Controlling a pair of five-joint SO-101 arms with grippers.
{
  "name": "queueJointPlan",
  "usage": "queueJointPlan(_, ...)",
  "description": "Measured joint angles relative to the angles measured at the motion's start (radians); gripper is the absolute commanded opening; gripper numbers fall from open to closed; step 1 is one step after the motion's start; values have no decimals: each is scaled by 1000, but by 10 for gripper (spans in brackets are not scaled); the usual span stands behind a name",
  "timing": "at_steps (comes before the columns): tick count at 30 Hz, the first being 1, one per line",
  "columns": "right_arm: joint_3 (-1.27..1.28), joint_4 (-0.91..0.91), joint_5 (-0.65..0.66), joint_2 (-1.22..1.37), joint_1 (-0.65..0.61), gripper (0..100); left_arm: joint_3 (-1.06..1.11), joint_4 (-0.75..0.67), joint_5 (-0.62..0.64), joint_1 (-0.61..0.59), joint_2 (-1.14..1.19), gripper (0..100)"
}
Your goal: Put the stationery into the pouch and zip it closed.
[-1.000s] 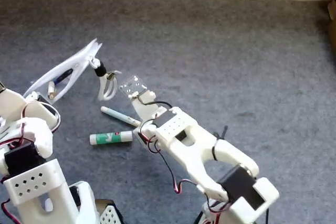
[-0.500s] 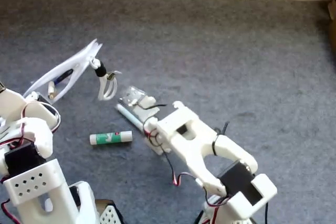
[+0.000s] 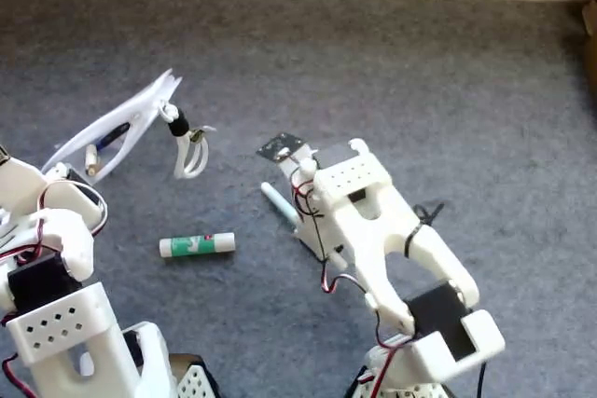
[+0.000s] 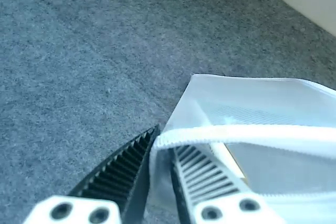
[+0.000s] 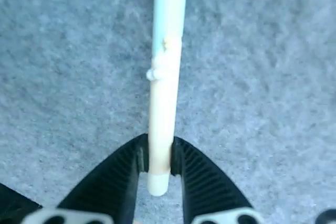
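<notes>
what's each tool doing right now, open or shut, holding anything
Left tool: shut on the edge of the pouch.
Right tool: shut on the pen, near one end.

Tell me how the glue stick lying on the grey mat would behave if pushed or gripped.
The glue stick is a cylinder on its side, so a sideways push would probably roll it, though the fuzzy grey mat may slow it. It looks rigid and is likely light. Its smooth shell might slip between jaws.
</notes>
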Motion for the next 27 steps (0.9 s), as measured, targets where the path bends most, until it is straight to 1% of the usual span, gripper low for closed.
queueJointPlan(5, 69, 0, 0, -95, 0, 13, 0, 0, 0, 0, 0, 7)
queueJointPlan(7, 75, 5, 0, -98, 0, 67, 0, 0, 0, 0, 0, 7)
queueJointPlan(11, 75, 3, 0, -98, 0, 211, 0, 0, 0, 0, 0, 7)
queueJointPlan(17, 75, -6, 0, -98, 0, 224, 0, 0, 0, 0, 0, 7)
queueJointPlan(19, 72, -54, -5, -98, 0, 224, 0, 0, 0, 0, 0, 7)
queueJointPlan(21, 63, -133, -69, -98, -5, 224, 0, 0, 0, 0, 0, 7)
queueJointPlan(23, 63, -229, -132, -98, -38, 224, 0, 0, 0, 0, 0, 7)
queueJointPlan(27, 104, -397, -163, -98, -107, 222, 0, 0, 0, 0, 0, 7)
